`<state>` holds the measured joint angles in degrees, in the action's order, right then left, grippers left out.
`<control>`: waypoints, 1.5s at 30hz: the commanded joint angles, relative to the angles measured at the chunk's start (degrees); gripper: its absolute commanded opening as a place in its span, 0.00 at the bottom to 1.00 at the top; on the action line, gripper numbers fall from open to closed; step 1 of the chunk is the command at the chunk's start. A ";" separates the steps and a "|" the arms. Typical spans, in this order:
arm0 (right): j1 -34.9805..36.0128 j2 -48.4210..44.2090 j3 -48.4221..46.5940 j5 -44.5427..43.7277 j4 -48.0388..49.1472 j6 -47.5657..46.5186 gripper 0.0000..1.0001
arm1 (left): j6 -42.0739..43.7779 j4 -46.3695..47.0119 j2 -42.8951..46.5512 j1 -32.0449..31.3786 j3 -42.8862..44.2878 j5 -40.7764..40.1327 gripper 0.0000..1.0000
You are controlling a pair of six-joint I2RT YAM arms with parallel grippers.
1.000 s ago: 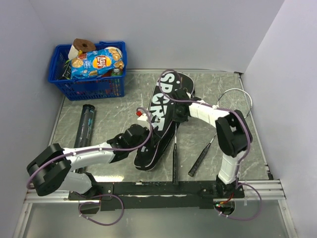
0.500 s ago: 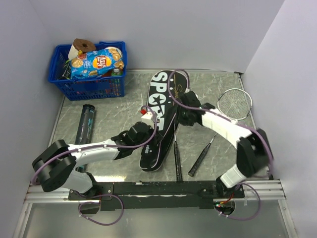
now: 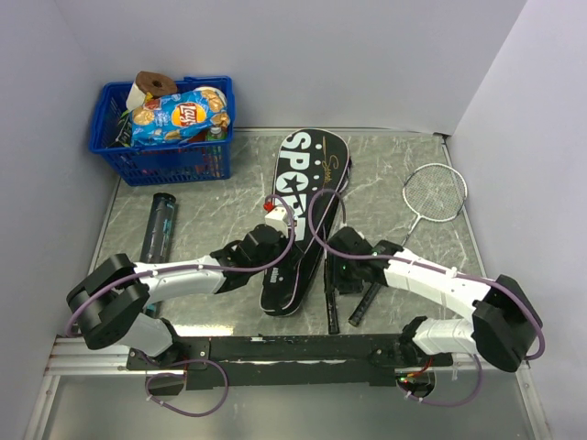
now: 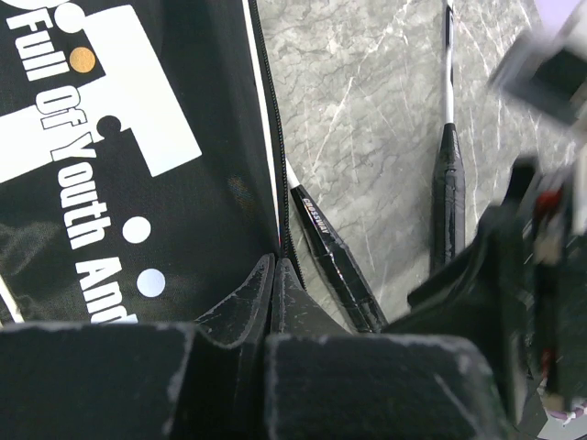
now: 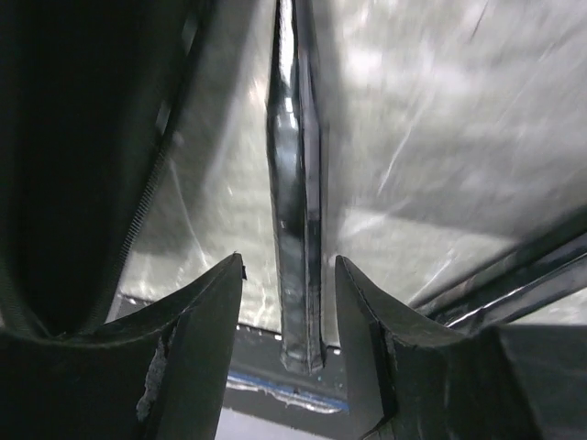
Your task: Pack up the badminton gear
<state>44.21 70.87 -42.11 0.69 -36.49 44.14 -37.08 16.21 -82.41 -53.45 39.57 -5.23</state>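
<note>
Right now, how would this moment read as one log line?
left gripper: shut on cover edge | right gripper: open, straddling racket handle

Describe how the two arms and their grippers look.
The left arm and right arm have white links, black joints and a looping purple cable each. The left gripper and right gripper have scuffed black wedge-shaped fingers.

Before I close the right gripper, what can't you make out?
- Left wrist view: whether the shut left gripper pinches the cover zip; its fingertips hide it.
- Top view: the cover-side racket head, hidden by the cover.
- Right wrist view: blurred; right gripper contact with that handle unclear.
</note>
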 commanded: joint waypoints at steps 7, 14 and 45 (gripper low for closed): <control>3.78 -0.03 6.68 3.62 8.18 8.85 0.51 | -0.45 3.48 1.46 -0.25 1.65 0.58 0.01; 4.22 3.65 7.83 3.44 11.35 10.53 0.32 | -0.54 3.48 2.34 -0.25 0.77 0.58 0.01; 1.05 -0.29 1.93 0.54 4.59 5.08 0.46 | -1.15 5.33 1.73 -0.51 -3.19 2.42 0.01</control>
<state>44.12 74.39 -42.76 1.74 -29.93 48.16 -38.17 19.05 -81.89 -53.52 35.29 -3.70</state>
